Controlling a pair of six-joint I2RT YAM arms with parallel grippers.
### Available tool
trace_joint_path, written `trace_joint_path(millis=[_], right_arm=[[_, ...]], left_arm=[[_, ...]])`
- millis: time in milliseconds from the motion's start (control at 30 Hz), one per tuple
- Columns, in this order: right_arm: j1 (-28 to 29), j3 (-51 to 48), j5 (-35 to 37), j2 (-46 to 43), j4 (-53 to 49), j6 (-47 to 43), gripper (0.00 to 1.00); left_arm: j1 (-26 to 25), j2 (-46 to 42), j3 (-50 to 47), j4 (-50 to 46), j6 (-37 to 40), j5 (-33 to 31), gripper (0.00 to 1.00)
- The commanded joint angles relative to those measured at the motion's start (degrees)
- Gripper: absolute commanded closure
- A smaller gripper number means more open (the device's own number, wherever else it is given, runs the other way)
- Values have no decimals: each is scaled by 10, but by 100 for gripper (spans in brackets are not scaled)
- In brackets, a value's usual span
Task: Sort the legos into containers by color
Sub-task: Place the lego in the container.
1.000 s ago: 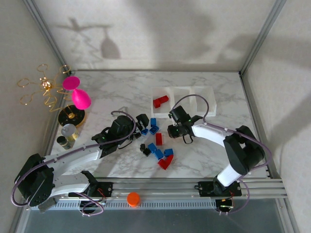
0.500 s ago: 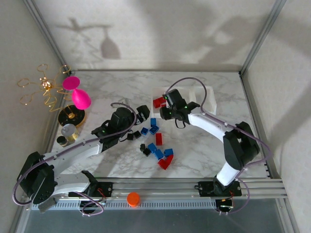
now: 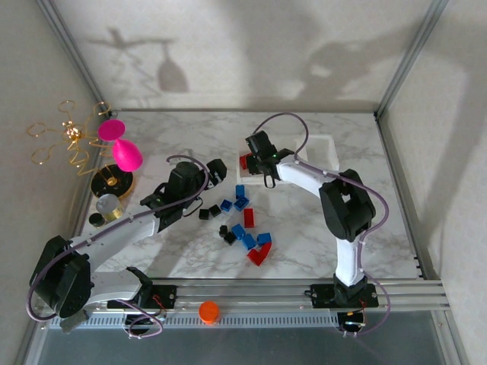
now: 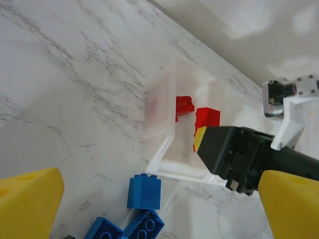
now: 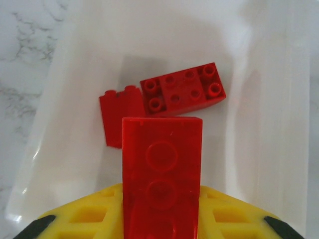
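Left gripper (image 3: 218,172): fingers spread wide with nothing between them, held over the marble table (image 3: 167,137) just left of the loose bricks. Loose legos (image 3: 249,218): blue, red and black pieces scattered mid-table, on the near side of the containers (image 3: 327,144). Right gripper (image 5: 162,211): pinching a red brick (image 5: 162,159) by its sides, over the leftmost compartment. Two more red bricks (image 5: 182,89) lie side by side inside that compartment
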Motion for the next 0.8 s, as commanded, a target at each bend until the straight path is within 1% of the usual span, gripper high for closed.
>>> trace_joint_path(millis=[0, 167, 400, 567, 767], right_arm=[[-5, 20, 18, 17, 12, 2, 72], [-5, 31, 14, 25, 10, -2, 63], [-3, 22, 11, -1, 13, -3, 53], [2, 21, 7, -30, 10, -7, 50], [9, -8, -30, -84, 10, -4, 46]], left_arm=[[7, 6, 13, 12, 11, 9, 0], [11, 2, 10, 14, 12, 9, 0], [13, -4, 9, 13, 14, 10, 0], [13, -12, 10, 13, 14, 15, 0], [13, -32, 3, 0, 12, 20, 0]])
